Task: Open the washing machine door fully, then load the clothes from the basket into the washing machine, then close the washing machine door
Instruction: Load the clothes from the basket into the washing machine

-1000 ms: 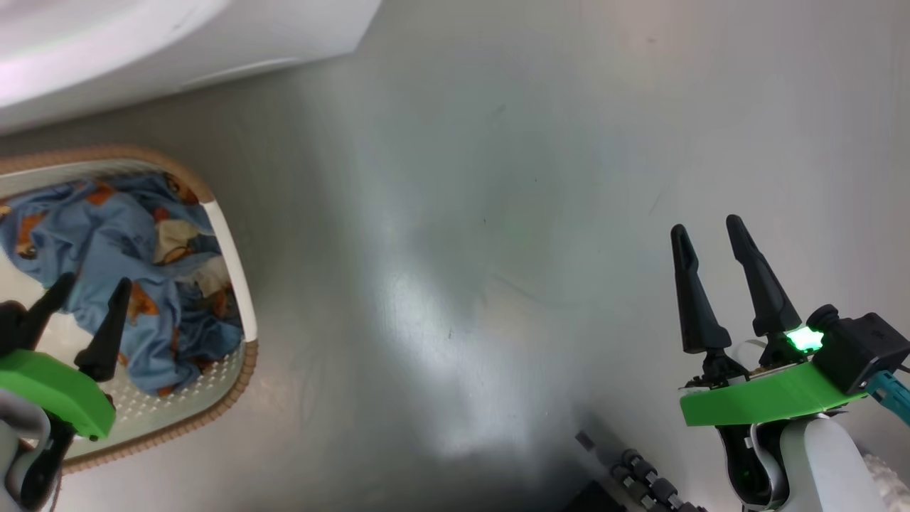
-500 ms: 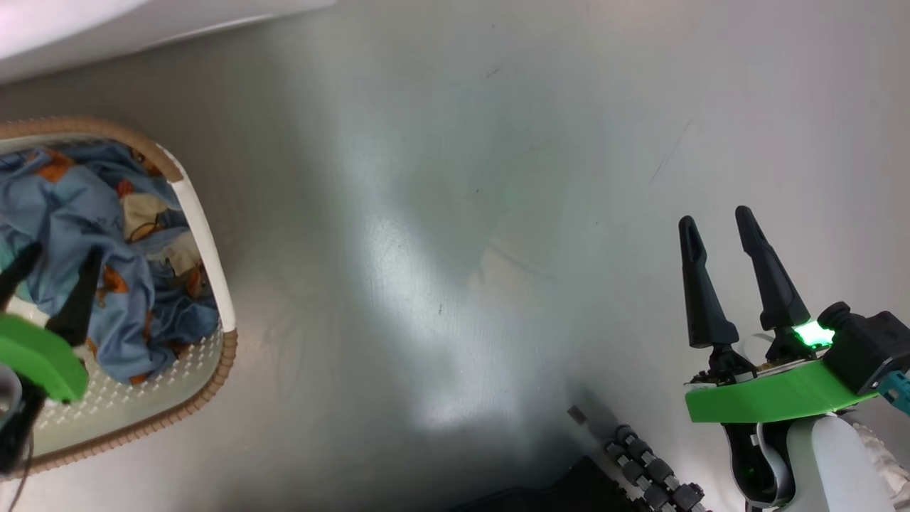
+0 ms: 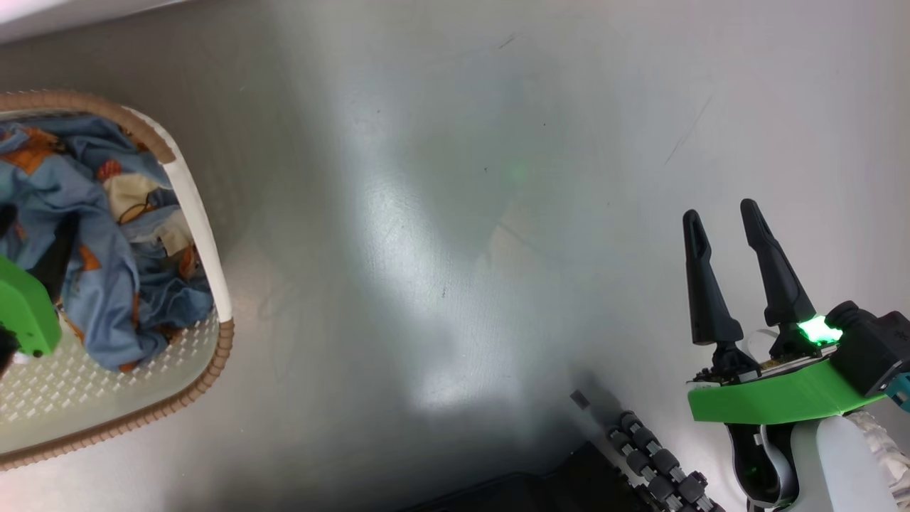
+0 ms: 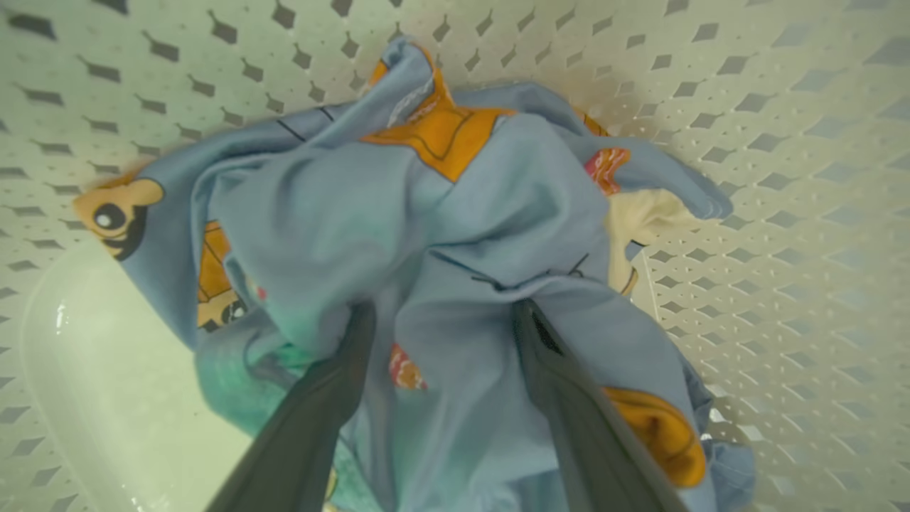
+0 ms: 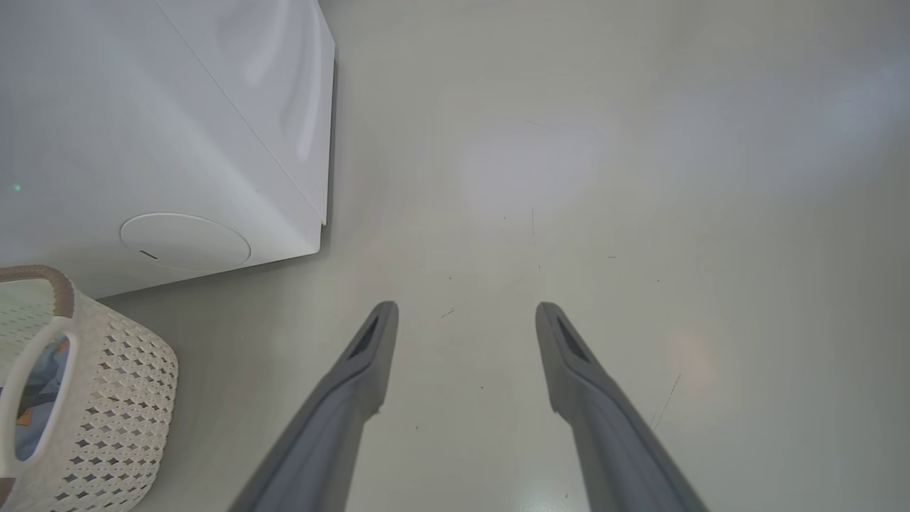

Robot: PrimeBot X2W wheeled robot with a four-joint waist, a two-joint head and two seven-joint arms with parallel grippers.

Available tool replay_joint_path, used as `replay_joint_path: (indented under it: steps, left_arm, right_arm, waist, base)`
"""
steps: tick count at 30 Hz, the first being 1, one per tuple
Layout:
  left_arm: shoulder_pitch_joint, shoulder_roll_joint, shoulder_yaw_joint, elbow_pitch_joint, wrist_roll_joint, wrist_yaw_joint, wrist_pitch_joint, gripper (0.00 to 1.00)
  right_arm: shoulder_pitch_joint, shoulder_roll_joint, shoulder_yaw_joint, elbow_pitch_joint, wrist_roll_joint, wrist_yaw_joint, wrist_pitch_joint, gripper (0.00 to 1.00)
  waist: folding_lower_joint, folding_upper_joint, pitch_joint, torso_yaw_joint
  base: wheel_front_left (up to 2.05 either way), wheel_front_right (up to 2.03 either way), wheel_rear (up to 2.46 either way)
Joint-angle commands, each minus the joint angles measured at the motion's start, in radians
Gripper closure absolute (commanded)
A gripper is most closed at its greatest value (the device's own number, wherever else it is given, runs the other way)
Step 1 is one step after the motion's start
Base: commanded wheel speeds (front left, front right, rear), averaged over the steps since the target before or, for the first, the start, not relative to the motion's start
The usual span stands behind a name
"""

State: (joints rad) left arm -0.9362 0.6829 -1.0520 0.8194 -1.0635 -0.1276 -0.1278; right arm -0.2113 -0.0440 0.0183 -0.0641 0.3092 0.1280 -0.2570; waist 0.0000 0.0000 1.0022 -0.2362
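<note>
As viewed from the head, looking down on glossy grey floor (image 3: 441, 213): basket (image 3: 202, 235) at the left edge, cut off by the frame, brown woven-look rim and white handle toward the centre; clothes (image 3: 106, 284) heaped inside, blue with orange bears and a cream patch, bare perforated bottom showing on the near side; green mount (image 3: 25, 313) of the left arm over the heap, one dark finger sunk into the cloth beside it. Right gripper (image 3: 720, 210) at lower right, well apart from the basket, above bare floor, fingers spread with nothing between them. As viewed from the left wrist: left gripper (image 4: 444, 309) down inside the basket, fingers apart, tips pressed into the cloth on either side of a raised blue fold, not clamped on it; perforated walls all round. As viewed from the right wrist: both fingers parted over bare floor; washing machine (image 5: 142, 107) at upper left, white corner with round low flap (image 5: 185, 242); basket near its front at lower left, blue fabric visible through the handle opening.
</note>
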Motion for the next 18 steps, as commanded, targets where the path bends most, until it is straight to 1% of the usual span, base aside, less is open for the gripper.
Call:
replay_joint_path:
  steps: [1,6,13,16,17,18]
  left_arm:
    - [-0.008,0.048,0.002,0.016,-0.015,-0.003,0.015,0.00]
    - [-0.053,0.045,-0.050,0.040,-0.047,-0.003,0.059,0.00]
    - [-0.089,0.030,-0.133,0.060,-0.084,-0.003,0.159,0.00]
    - [-0.100,0.016,-0.153,0.068,-0.095,-0.003,0.166,0.00]
    - [-0.102,0.011,-0.158,0.071,-0.100,-0.003,0.166,0.23]
    - [-0.104,0.007,-0.162,0.074,-0.105,-0.003,0.162,0.60]
  right_arm:
    - [0.052,-0.006,0.017,-0.020,-0.002,0.003,-0.005,0.00]
    - [0.071,-0.006,0.014,-0.022,0.002,0.003,-0.005,0.00]
    - [0.098,-0.006,0.013,-0.033,0.007,0.003,-0.005,0.00]
    - [0.106,-0.006,0.013,-0.036,0.010,0.003,-0.005,0.00]
    - [0.107,-0.006,0.012,-0.037,0.010,0.003,-0.005,0.00]
    - [0.107,-0.006,0.011,-0.037,0.011,0.003,-0.005,0.00]
  waist:
    - [0.0000,0.0000,0.003,0.001]
    - [0.0000,0.0000,0.008,0.001]
    - [0.0000,0.0000,0.005,-0.004]
    - [0.0000,0.0000,0.004,-0.008]
    - [0.0000,0.0000,0.003,-0.009]
    - [0.0000,0.0000,0.003,-0.010]
  base:
    - [0.00,0.00,0.00]
    - [0.00,0.00,0.00]
    - [0.00,0.00,0.00]
    - [0.00,0.00,0.00]
    - [0.00,0.00,0.00]
    - [0.00,0.00,0.00]
